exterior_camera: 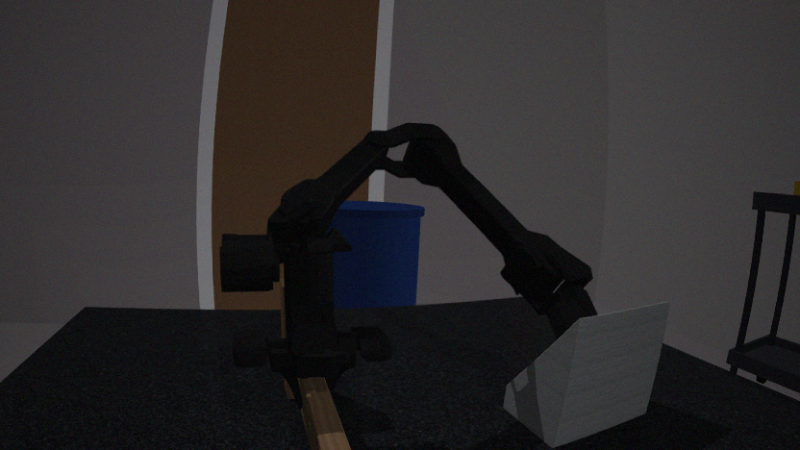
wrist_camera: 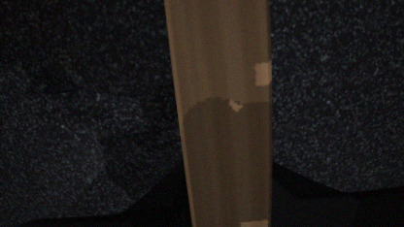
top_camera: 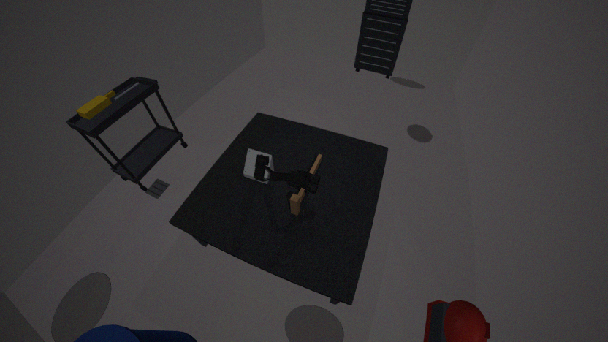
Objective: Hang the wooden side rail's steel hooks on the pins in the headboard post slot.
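Gripper (top_camera: 307,190) (exterior_camera: 312,386) is pointing down over a dark table (top_camera: 237,213) (exterior_camera: 139,358) (wrist_camera: 73,121), its fingers closing on the wooden side rail (top_camera: 316,164) (exterior_camera: 321,406) (wrist_camera: 223,73) and pinching it from both sides. The rail is running lengthwise between the fingers, one end reaching toward the upright headboard post (top_camera: 294,204) (exterior_camera: 283,312), the other stretching away from it across the table. In the top view the near end is appearing at or just beside the post; whether it is touching is impossible to tell.

The grip is probably serving to keep the rail lined up with the slot, while leaving the far end low enough to rest on the table. The arm is reaching down from above, likely so that it can lower the hooked end onto the pins. Hooks, pins and slot are not showing clearly, so seating is remaining unconfirmed; letting go early could be risking a slip.

A pale, slant-sided block (top_camera: 251,164) (exterior_camera: 612,369) is standing on the table at the arm's base, seemingly serving as its mount. No brand, label or writing is showing legibly on the rail, post, arm or block.
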`<state>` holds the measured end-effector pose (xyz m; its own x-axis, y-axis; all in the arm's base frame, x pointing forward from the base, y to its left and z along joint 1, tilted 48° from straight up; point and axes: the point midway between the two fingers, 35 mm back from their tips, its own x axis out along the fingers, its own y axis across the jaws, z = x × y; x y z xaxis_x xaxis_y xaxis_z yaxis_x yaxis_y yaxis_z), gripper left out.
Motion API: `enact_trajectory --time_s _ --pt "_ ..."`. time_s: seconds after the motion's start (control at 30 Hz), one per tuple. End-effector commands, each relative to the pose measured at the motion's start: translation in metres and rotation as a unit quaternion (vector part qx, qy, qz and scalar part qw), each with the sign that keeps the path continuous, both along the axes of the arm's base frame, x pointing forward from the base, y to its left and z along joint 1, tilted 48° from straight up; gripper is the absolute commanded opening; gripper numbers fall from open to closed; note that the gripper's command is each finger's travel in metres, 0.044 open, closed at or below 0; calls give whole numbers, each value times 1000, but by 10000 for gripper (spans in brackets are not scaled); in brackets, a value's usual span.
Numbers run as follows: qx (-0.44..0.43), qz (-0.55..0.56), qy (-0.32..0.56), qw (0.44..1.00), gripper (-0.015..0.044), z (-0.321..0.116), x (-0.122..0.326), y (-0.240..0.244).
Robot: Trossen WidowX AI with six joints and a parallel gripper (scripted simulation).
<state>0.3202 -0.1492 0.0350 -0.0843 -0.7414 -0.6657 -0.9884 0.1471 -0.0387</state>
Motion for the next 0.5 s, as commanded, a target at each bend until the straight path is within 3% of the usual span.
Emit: enact_trajectory --time_s 0.0,0.47 --pt "-2 2 -1 1000 0 3 1 0" --pt "-2 2 -1 1000 0 3 0 -2"
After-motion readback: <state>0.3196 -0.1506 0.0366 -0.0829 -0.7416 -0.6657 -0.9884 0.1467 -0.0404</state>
